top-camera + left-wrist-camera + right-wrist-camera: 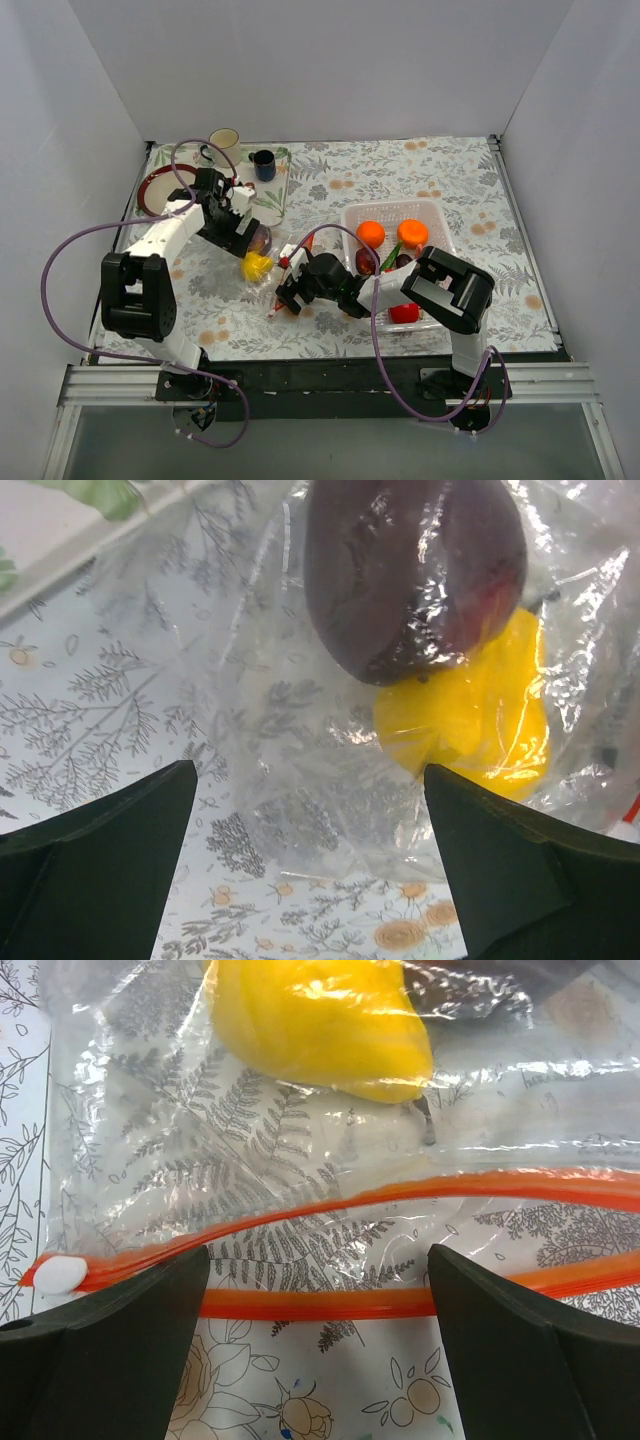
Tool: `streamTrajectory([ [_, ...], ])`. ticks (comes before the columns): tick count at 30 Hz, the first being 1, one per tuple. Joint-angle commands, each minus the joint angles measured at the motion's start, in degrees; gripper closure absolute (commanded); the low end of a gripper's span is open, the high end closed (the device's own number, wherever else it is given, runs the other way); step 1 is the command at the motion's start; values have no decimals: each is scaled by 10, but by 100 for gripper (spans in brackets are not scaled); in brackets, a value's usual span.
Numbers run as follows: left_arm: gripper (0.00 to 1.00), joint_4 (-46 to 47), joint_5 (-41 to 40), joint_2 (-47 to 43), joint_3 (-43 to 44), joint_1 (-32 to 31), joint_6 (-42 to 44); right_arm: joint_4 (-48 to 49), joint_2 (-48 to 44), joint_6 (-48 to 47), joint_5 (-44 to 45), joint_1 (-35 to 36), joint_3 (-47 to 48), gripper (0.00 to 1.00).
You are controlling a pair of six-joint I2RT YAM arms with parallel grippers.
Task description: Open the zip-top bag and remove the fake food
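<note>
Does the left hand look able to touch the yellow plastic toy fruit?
Probably not directly: the clear crinkly plastic bag covers the yellow plastic toy fruit; its orange zip mouth faces the right hand.

A fixed camera, mounted above and behind both arm bases point(190, 382), looks down and forward over the whole desk point(330, 190). The left wrist camera peers from very close, between its own fingers point(100, 860), down onto the zip-top bag point(300, 730); the right wrist camera, equally close, faces the bag's orange zip strip point(320, 1303). All three views share the bag's yellow piece point(320, 1020).
</note>
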Motion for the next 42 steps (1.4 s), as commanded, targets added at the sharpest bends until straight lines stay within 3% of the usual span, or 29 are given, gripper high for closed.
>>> streamTrajectory([
  [1,2,84,-30,19,-7,-1,-19,9,-15,7,-23,0,5,1],
  [12,2,99,-11,49,-29,-9,-18,-6,-14,-5,-37,0,12,1],
  [23,2,134,-28,54,-99,-9,11,-40,-50,-133,36,-33,25,2],
  [30,2,139,-23,38,-121,-9,46,-25,-50,-131,0,-83,25,2],
  [42,2,126,-21,41,-104,-9,43,-36,-13,-140,-48,-57,73,1],
])
